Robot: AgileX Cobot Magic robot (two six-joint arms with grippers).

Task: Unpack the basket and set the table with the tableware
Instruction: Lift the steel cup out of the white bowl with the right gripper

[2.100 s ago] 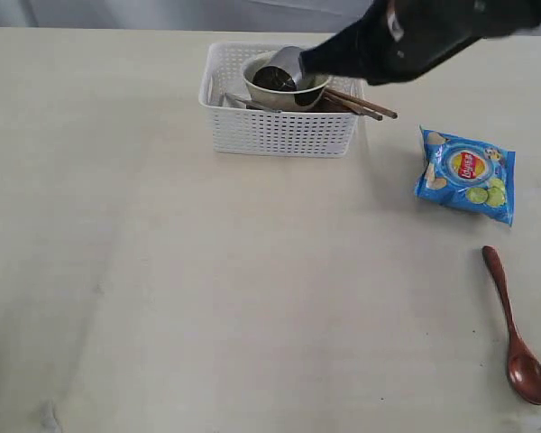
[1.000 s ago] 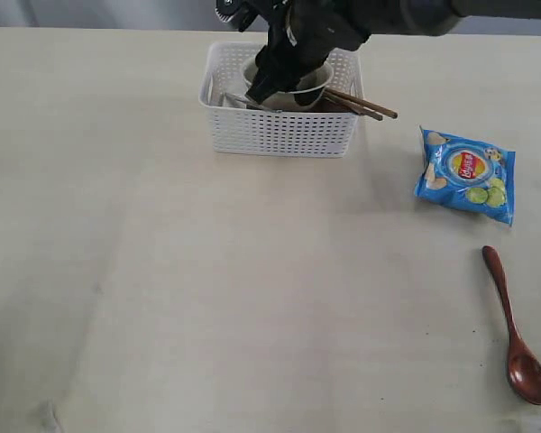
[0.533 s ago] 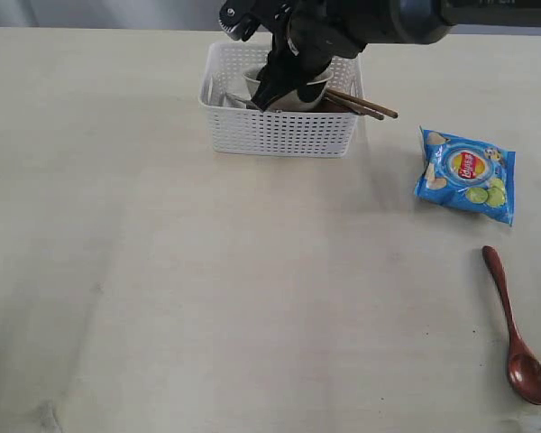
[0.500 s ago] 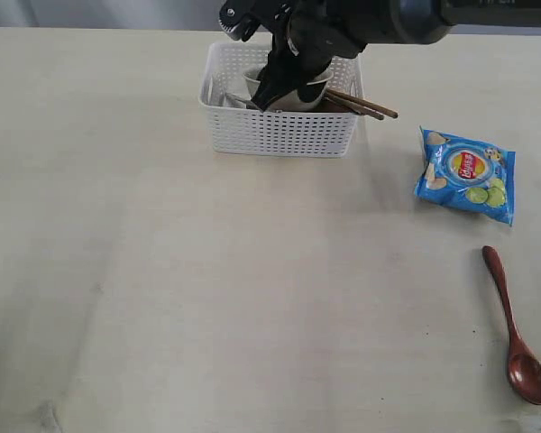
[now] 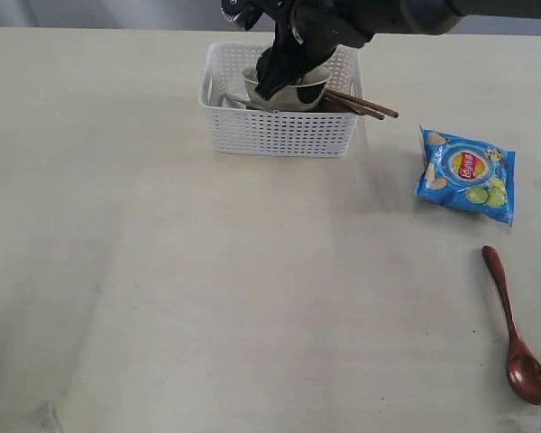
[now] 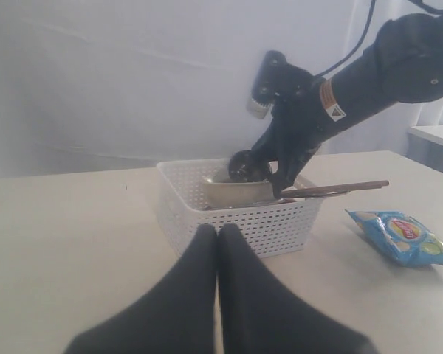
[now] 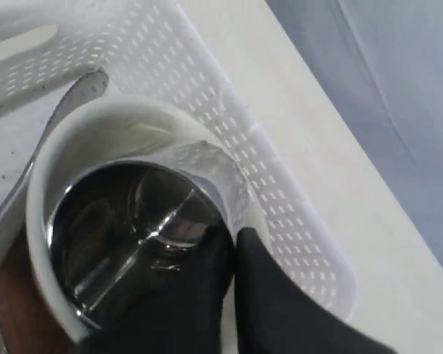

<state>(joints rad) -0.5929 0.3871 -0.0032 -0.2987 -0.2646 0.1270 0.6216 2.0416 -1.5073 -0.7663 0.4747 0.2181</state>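
The white basket (image 5: 279, 133) stands toward the far side of the table (image 5: 207, 298). Inside it sits an off-white bowl (image 7: 103, 129), and the steel cup (image 7: 133, 221) rests inside that bowl. Two chopsticks (image 5: 370, 105) poke out over the basket's right rim. A steel utensil handle (image 7: 80, 87) lies beside the bowl, though I can't tell which piece it is. The right arm covers much of the basket's inside.

The right gripper (image 7: 234, 243) reaches into the bowl, its jaws nearly together, pinching the cup's rim. The left gripper (image 6: 218, 240) hangs well short of the basket, jaws pressed together on nothing.

The wooden spoon (image 5: 517, 334) lies on the table, near the blue chips bag (image 5: 466, 173).
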